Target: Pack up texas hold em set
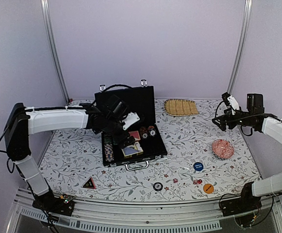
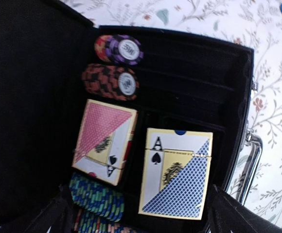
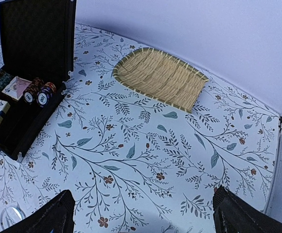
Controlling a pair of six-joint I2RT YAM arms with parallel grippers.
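The packing looks partly done: the black briefcase (image 1: 131,121) lies open mid-bench with its lid upright; inside sit a red-backed deck (image 2: 104,141) and a blue-backed deck (image 2: 176,174) side by side, two short chip stacks (image 2: 116,63) to the right of them and chip rows (image 2: 97,196) at the left end; most of the chip grooves look bare (black on black, so hard to be sure); out on the bench (image 1: 189,136) lie a blue disc (image 1: 198,166), an orange disc (image 1: 208,188), a black disc (image 1: 157,186), small red dice (image 1: 198,182) and a dark triangular piece (image 1: 88,183) whose kind I cannot tell; the lid is not yet shut or latched; the left end effector (image 2: 138,206) hangs over the decks, fingers spread wide and gripping nothing; the right end effector (image 3: 143,206) is likewise released and empty, raised over bare bench near the straw mat (image 3: 160,77); the loose pieces sit close to the front edge, mostly right of the case, with the red dish (image 1: 222,148) just behind the blue disc; the right arm has open room there, while the upright lid and case walls hem in the left
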